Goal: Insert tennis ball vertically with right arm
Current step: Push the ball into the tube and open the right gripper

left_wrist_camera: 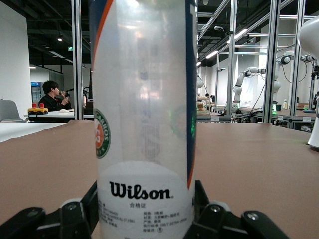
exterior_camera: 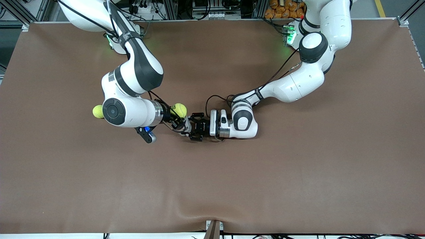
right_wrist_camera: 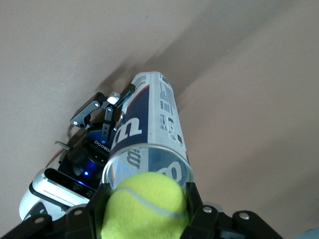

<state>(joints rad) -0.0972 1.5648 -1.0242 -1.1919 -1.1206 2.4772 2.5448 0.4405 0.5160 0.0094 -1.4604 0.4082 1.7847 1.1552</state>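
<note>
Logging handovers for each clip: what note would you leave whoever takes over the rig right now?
Left end effector: shut on the Wilson can, holding it upright on the table.
Right end effector: shut on a tennis ball, right over the can's open mouth.
Another tennis ball lies by the right arm's wrist.
Done: ball picked, aligned.
Left: lower it in, release.

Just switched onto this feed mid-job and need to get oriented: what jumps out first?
At the table's middle, the left gripper is shut on an upright clear Wilson tube. The right gripper holds a yellow tennis ball right at the tube's open mouth. A second tennis ball lies on the brown table toward the right arm's end, partly hidden by that arm.
</note>
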